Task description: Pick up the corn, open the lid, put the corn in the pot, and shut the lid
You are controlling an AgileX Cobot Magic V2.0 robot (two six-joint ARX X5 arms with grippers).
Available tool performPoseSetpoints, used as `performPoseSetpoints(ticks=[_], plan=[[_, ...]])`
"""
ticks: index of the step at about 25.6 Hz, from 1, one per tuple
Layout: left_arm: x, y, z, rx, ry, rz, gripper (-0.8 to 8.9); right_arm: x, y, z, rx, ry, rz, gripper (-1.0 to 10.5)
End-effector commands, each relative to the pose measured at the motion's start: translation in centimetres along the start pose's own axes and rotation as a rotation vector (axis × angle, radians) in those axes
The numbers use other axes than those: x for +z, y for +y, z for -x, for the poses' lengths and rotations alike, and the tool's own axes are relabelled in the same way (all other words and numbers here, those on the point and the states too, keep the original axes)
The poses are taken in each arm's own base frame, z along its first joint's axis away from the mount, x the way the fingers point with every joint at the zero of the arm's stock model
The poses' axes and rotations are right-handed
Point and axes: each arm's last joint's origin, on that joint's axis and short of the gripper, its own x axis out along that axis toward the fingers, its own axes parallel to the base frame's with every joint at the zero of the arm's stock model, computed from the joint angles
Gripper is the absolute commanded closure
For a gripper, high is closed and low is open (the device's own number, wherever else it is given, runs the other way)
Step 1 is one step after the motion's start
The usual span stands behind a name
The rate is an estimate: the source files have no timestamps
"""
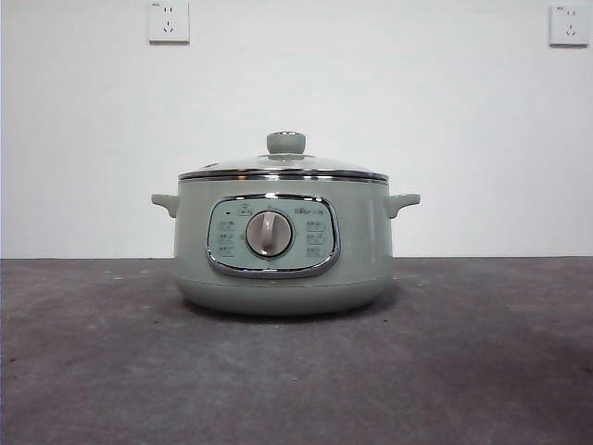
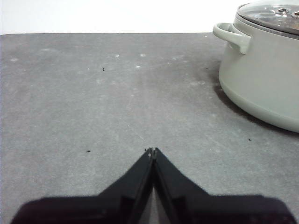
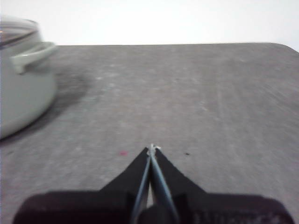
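The corn shows in no view, the lid [image 1: 285, 167] sits on the pot [image 1: 283, 243] mid-table, and both the left gripper [image 2: 153, 150] and right gripper [image 3: 152, 148] rest pinched together, empty, so a blind search risks bumping a handle.

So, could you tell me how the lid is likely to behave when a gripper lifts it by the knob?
The lid looks like glass in a metal rim, so probably rigid, fairly heavy and breakable if dropped. Its knob is small, rounded and smooth, so the jaws may slip. Held only at that centre point, it could tilt or swing. It sits level on the pot and should lift straight off.
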Motion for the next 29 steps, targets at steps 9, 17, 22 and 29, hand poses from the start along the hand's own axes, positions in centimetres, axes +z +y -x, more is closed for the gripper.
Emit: performPoseSetpoints(ticks=[9, 17, 22, 29], plan=[[-0.27, 0.0, -0.1, 0.001, 0.004, 0.001, 8.16, -0.23, -0.08, -0.06, -0.033, 0.004, -0.104, 9.5], [-0.29, 0.0, -0.11, 0.001, 0.004, 0.001, 8.16, -0.23, -0.09, -0.06, -0.034, 0.004, -0.105, 9.5], [-0.29, 0.0, -0.11, 0.001, 0.004, 0.001, 8.16, -0.22, -0.09, -0.06, -0.034, 0.003, -0.105, 9.5], [-0.29, 0.0, -0.11, 0.001, 0.004, 0.001, 8.16, -0.23, -0.09, -0.06, -0.034, 0.004, -0.105, 9.5]])
